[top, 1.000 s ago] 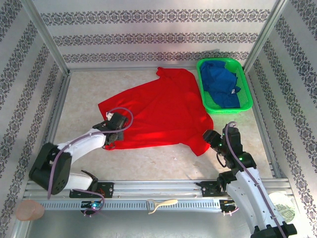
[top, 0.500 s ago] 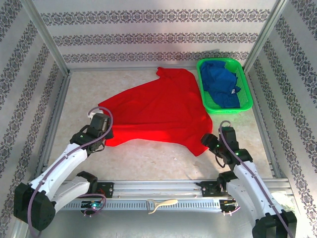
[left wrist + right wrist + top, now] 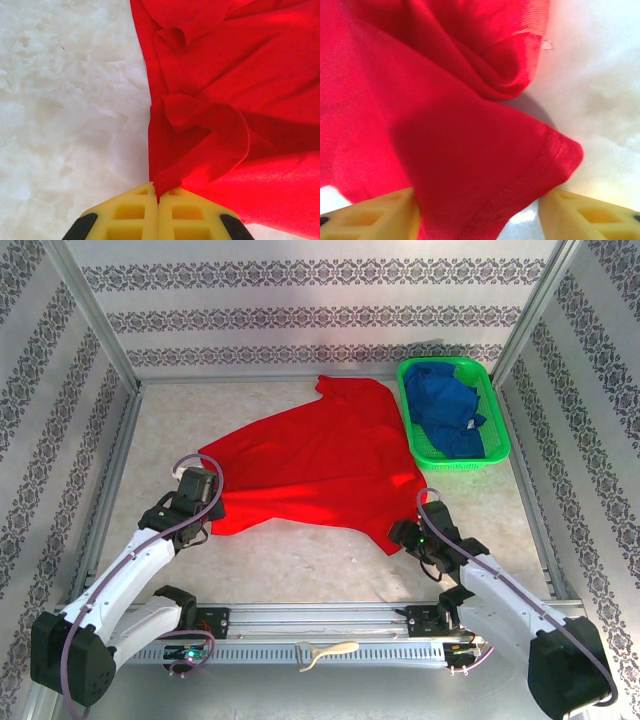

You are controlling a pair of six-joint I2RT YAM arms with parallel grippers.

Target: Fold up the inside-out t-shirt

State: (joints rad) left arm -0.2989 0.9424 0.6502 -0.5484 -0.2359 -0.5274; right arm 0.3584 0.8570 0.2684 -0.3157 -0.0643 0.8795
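The pale marbled table carries everything. The bright red short-sleeved cloth t-shirt lies spread across its middle, one end reaching toward 12 o'clock. It is mostly flat but rumpled along its edges, so it seems to be at the smoothing-out stage rather than folded. At 2 o'clock sits the green plastic mesh basket, and the crumpled blue garment inside it is kept clear of the work.

The left gripper is at the shirt's 8 o'clock edge. Its yellow fingers are clenched on a pinch of red cloth, and a taut ridge of fabric runs out of them. This grip looks meant to pull that side outward and take up the slack. The right gripper is at the shirt's 5 o'clock corner. Its jaws stand apart on either side of the stitched hem corner, which lies between them without being pinched. It appears lined up to take that corner as the opposite anchor.

A second ago the left gripper sat further in over the cloth near the lower hem. It has since drawn back toward 9 o'clock, taking the edge with it. The right gripper was then just off the corner toward 3 o'clock, and it has since slid in over it.
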